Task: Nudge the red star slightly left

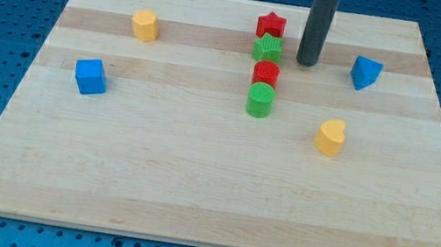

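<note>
The red star [271, 25] lies near the view's top, at the head of a column of blocks. Below it come a green star [268, 49], a red cylinder [266, 73] and a green cylinder [261, 100], each touching or nearly touching the one above. My tip [305, 62] rests on the wooden board [193, 181] to the right of the green star, a short gap away, and below and to the right of the red star. The dark rod rises straight up from the tip to the view's top edge.
A blue triangular block [366, 73] lies right of my tip. A yellow heart-like block [331, 137] sits lower right. A yellow hexagonal block [145, 25] is at upper left and a blue cube [90, 76] at left.
</note>
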Controlling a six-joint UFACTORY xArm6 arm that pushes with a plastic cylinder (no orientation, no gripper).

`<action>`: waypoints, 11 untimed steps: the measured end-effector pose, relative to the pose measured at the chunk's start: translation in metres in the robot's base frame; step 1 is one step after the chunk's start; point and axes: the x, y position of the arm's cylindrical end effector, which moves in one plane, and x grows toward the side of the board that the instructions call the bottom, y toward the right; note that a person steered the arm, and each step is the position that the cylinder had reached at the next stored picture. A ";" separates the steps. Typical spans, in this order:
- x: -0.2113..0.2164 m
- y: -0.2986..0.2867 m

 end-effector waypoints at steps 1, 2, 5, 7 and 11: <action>-0.034 0.001; -0.053 -0.003; -0.053 -0.009; -0.053 -0.022; -0.053 -0.021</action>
